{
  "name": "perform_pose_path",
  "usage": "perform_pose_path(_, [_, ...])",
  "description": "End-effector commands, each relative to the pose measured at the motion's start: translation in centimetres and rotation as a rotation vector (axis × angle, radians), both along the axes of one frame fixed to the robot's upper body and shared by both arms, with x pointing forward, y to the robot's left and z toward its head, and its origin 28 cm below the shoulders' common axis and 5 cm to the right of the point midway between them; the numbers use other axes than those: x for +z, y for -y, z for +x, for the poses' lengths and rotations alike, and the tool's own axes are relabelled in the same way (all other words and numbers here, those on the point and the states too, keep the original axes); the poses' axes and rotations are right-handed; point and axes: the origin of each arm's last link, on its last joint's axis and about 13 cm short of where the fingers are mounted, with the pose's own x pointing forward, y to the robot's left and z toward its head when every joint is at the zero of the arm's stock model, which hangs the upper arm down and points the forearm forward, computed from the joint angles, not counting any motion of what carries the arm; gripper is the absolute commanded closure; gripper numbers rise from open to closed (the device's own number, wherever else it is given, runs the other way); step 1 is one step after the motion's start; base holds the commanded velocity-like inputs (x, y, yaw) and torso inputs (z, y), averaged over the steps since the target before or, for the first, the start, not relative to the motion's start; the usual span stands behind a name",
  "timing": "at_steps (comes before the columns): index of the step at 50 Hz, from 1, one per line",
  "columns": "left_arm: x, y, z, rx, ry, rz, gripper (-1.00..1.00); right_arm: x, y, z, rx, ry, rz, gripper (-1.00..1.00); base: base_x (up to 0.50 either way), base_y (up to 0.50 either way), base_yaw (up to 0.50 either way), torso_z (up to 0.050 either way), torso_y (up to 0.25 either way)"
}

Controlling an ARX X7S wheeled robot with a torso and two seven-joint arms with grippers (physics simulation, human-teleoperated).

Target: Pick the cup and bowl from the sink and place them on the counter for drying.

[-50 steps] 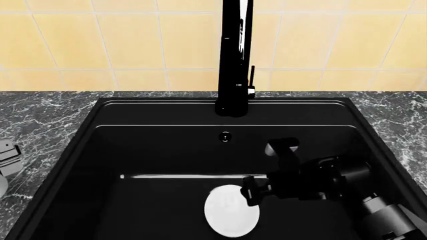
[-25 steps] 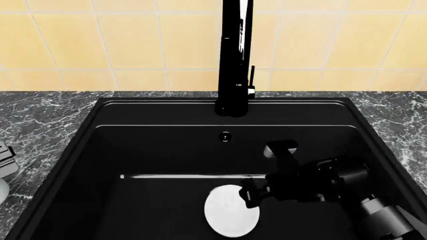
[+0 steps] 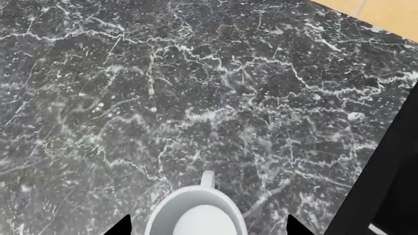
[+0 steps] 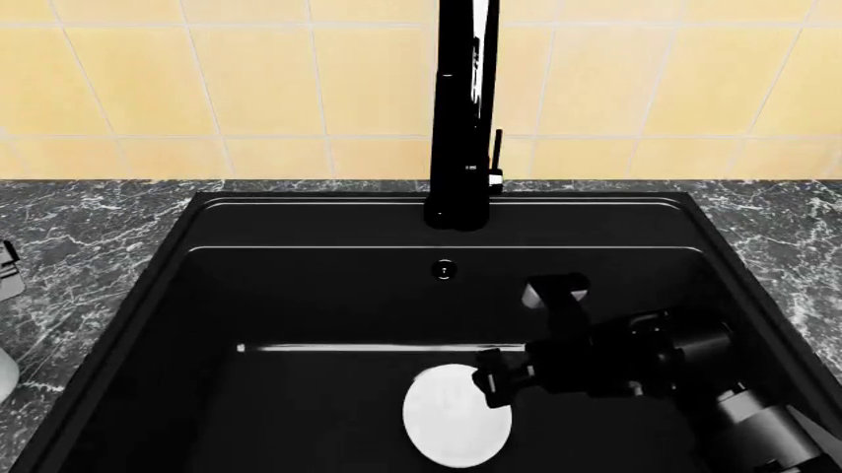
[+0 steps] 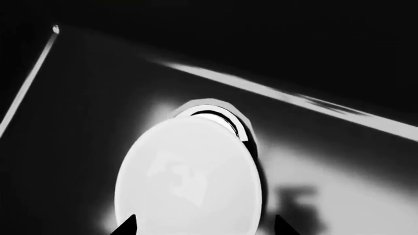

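The white cup (image 3: 196,215) stands upright on the dark marble counter (image 3: 163,98), between the wide-apart jaw tips of my left gripper (image 3: 207,227), which is open and not touching it. In the head view only a sliver of the cup (image 4: 4,376) and of the left gripper (image 4: 7,268) shows at the left edge. The white bowl (image 4: 456,416) lies on the floor of the black sink (image 4: 315,296). My right gripper (image 4: 494,379) hangs open just over the bowl's right rim. In the right wrist view the bowl (image 5: 189,176) fills the space between the open jaw tips of the right gripper (image 5: 203,226).
The tall black faucet (image 4: 460,118) rises at the sink's back rim. The round drain (image 5: 222,120) lies just beyond the bowl. The sink's edge (image 3: 392,186) runs beside the cup. Marble counter flanks the sink on both sides (image 4: 79,227), with a yellow tiled wall behind.
My left gripper has drawn upward along the left edge of the head view, away from the cup. The right gripper has stayed almost still over the bowl.
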Motion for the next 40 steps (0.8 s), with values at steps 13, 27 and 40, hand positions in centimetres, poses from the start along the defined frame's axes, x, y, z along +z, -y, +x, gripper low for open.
perform_pose_path(13, [6.6, 3.5, -1.9, -0.417, 0.264, 0.116, -1.00, 0.1, 0.1, 0.2, -0.018, 0.038, 0.045, -1.00, 0.00, 0.00, 0.00, 0.000, 0.000])
perform_pose_path(27, [8.5, 7.0, -2.5, -0.686, 0.496, 0.140, -1.00, 0.0, 0.0, 0.3, -0.011, 0.044, 0.027, -1.00, 0.00, 0.00, 0.00, 0.000, 0.000])
perform_pose_path(40, [8.3, 8.9, -1.5, -0.791, 0.542, 0.078, -1.00, -0.3, 0.2, 0.8, -0.065, 0.105, 0.011, -1.00, 0.00, 0.00, 0.00, 0.000, 0.000])
